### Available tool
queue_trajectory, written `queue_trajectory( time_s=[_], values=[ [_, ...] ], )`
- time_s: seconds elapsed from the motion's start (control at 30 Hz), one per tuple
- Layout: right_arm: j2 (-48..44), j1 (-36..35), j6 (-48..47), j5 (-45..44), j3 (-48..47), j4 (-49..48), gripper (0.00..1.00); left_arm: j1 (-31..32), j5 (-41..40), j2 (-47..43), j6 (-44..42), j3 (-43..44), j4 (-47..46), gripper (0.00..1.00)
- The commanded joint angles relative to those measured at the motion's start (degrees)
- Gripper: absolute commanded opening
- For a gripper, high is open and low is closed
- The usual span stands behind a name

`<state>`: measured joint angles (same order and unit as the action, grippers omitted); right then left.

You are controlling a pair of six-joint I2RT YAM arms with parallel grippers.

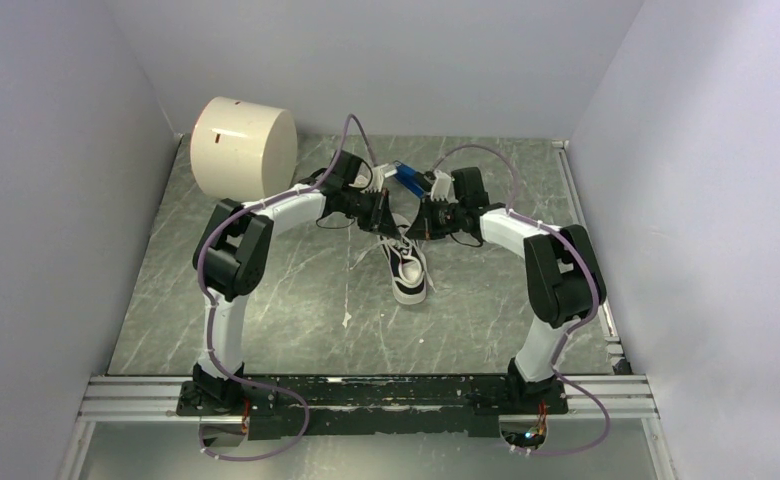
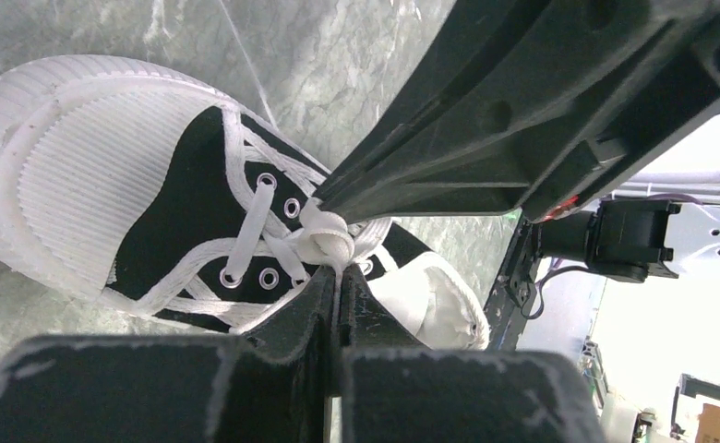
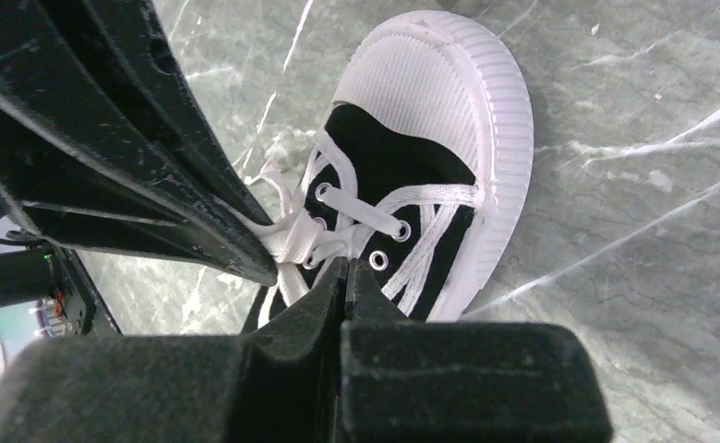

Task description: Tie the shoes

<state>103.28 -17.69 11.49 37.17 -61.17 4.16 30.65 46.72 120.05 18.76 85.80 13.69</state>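
Left gripper (image 2: 335,277): fingers pressed fully together, no gap. A white strand runs from the knot (image 2: 327,235) straight into the slit between them, so it has a lace pinched.

Right gripper (image 3: 345,269): fingers also closed flat on each other, tip jammed in just below the knot, next to an eyelet. Can't tell from the wrist view whether a strand is actually clamped. In the left wrist view its tip touches the top of the knot.

Both tips meet at the knot from opposite sides, nearly touching each other. The knot sits over the upper eyelets and is a small tight lump. No loops are visible.

The laces (image 3: 361,210) are crossed down the tongue. Loose ends trail onto the counter (image 1: 296,300) on both sides of the shoe.

The sneaker (image 1: 409,268) sits sole down, roughly mid-counter, slightly nearer the far edge. Its toe cap points to the far edge and angles a bit left. The toe is under the two wrists.

Both arms arch in from the near corners and their wrists converge above the shoe's toe end.

Blue stapler (image 1: 409,180): just behind the grippers, toward the far edge, partly hidden by them.

Big white cylinder (image 1: 243,148): far-left corner, well apart from the shoe.
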Motion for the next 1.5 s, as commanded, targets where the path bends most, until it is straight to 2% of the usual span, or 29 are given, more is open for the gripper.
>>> queue_trajectory(
  time_s=[0.0,0.27,0.53,0.77,0.8,0.9,1.07,1.17,1.27,1.47],
  values=[
    [-4.4,0.0,-0.7,-0.4,1.0,-1.3,0.00,0.4,0.5,-0.9,-1.4,1.4,1.2,0.05],
    [-8.7,-0.1,-0.9,0.6,3.2,-1.5,0.00,0.3,1.2,2.5,0.0,4.1,1.2,0.05],
    [-6.5,-1.1,1.3,6.5,3.0,-4.0,0.00,0.9,3.5,5.3,3.3,4.5,-2.1,0.05],
    [-4.0,-3.4,4.7,9.6,1.4,-6.8,0.00,1.1,7.4,4.9,9.5,0.2,-11.8,0.05],
    [-3.6,-3.5,4.8,9.9,1.0,-6.2,0.02,1.2,7.7,4.7,10.1,-0.1,-12.6,0.05],
    [-4.0,-2.1,4.8,9.2,1.1,-4.5,0.15,1.2,7.7,4.6,10.4,-0.9,-13.3,0.05],
    [-8.7,3.8,6.1,10.1,5.6,-4.5,0.30,1.1,7.5,5.0,8.1,-0.4,-10.4,0.05],
    [-10.3,6.0,4.1,8.1,6.2,0.5,0.37,1.1,7.6,4.8,8.0,-0.8,-10.4,0.05],
    [-9.9,8.3,3.7,6.3,7.2,1.5,0.43,1.1,7.7,4.7,8.1,-1.0,-10.6,0.05],
    [-4.2,9.2,6.6,5.7,5.5,1.2,0.40,1.0,7.3,5.0,7.4,-0.8,-9.5,0.05]
  ],
)
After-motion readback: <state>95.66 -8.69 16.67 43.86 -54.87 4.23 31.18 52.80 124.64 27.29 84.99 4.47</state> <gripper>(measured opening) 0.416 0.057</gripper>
